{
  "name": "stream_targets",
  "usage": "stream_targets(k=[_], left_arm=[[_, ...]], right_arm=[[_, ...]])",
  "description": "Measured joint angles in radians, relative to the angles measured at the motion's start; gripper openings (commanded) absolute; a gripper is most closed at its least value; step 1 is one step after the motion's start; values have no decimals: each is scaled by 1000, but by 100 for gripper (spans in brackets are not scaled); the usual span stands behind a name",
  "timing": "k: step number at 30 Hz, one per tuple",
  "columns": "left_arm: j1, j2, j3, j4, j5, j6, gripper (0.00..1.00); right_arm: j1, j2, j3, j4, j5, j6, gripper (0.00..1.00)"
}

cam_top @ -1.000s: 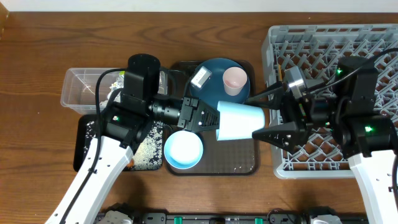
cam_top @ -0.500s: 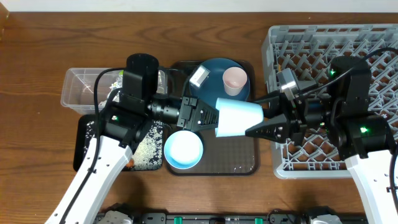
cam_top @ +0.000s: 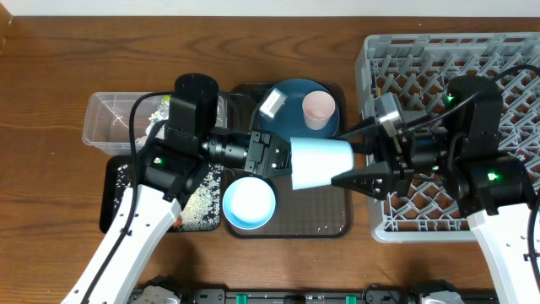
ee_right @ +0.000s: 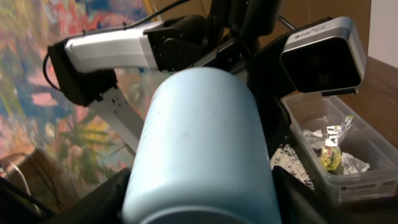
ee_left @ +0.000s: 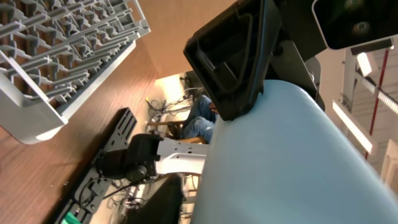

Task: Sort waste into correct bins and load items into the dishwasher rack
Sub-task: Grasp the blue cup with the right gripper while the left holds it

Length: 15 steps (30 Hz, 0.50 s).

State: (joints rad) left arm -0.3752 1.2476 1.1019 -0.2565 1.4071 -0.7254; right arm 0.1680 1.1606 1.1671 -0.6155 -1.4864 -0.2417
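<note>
The light blue cup hangs on its side above the dark brown tray, narrow end toward the dishwasher rack. My right gripper is shut on the cup, one finger against each side of its narrow end. At the wide end sits my left gripper; in the left wrist view its one visible finger stands a sliver off the cup, so it is open. The dark blue plate carries the pink cup. The pale blue bowl rests at the tray's front left.
The clear tub at the left holds a yellow-green wrapper and crumpled foil. The black tray below it is strewn with rice. The rack fills the right side of the table.
My right gripper came in from the rack side and closed around the cup's narrow end. The cup slid slightly left. My left gripper's jaws have begun to part.
</note>
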Motion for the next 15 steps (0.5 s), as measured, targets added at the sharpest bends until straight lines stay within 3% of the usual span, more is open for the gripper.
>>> stream_targets(k=[6,11,15], left_arm=[[0,0,0,0,-1,-4,19],[0,0,0,0,-6,-4,19],[0,0,0,0,-15,-4,19]], right_arm=[[0,0,0,6,-1,-1,76],[0,0,0,7,-3,1,65],[0,0,0,7,-6,3,64]])
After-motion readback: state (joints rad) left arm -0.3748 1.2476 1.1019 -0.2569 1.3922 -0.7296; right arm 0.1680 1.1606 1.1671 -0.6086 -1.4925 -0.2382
